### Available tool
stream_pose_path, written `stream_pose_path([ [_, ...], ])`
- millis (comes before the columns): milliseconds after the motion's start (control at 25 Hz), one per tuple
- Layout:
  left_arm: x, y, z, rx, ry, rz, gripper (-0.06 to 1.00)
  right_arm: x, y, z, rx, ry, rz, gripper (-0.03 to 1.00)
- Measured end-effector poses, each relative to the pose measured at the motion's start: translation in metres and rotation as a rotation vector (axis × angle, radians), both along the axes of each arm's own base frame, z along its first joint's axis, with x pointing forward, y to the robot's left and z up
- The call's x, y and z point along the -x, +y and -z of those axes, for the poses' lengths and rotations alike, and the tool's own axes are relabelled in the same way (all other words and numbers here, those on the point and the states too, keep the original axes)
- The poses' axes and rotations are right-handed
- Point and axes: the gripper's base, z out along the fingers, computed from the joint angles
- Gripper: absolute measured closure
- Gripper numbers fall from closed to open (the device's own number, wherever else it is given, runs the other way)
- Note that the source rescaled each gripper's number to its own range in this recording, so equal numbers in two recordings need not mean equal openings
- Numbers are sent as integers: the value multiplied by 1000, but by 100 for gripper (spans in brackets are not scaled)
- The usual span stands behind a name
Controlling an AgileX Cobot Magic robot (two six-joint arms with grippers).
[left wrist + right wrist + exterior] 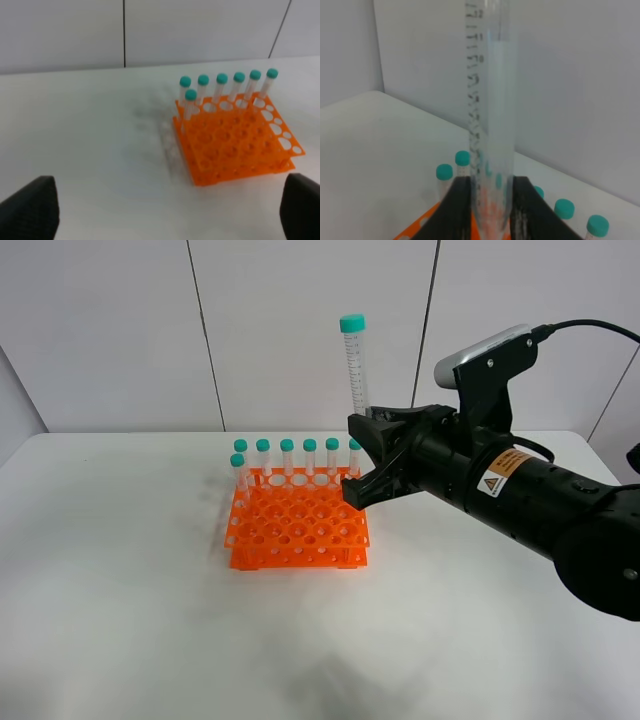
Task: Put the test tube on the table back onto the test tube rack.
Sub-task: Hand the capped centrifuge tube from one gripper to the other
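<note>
Gripped upright between the closed right fingers [455,215]: the test tube [354,365], teal cap up, tapered end down between them. Just below those fingers, the orange test tube rack [300,530] on the white bench [120,590], seven capped tubes [287,455] standing in it. Spread wide, holding nothing: the left fingers [30,210], rack well ahead.

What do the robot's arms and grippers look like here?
The right arm is a thick black cylinder with a white-and-orange warning label. A silver-grey camera sits on a black bracket, trailing a black cable. The right fingers are black. The left fingers are black and rounded; nothing more shows.
</note>
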Motion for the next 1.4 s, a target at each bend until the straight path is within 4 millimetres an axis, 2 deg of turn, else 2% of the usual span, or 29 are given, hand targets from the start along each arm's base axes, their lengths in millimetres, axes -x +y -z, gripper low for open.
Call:
stream_pose_path([
  [240,-43,-13,-2,-47,86,153,-6,0,0,0,0,0,0,96],
  [400,-65,-35,2,-110,108,349,-6,0,0,0,0,-1,0,96],
  [520,-83,-55,1,-91,78,434,-6,0,0,0,0,-1,0,96],
  [840,-142,-97,-20,-70,6,468,-6,0,0,1,6,9,-1,96],
  [1080,-188,-130,-21,-22,47,500,-6,0,0,1,7,10,-1,96],
  [1240,-206,-147,-19,25,51,549,-6,0,0,1,7,10,-1,96],
  [1400,-213,-161,-12,87,60,617,-6,0,0,1,7,10,-1,96],
])
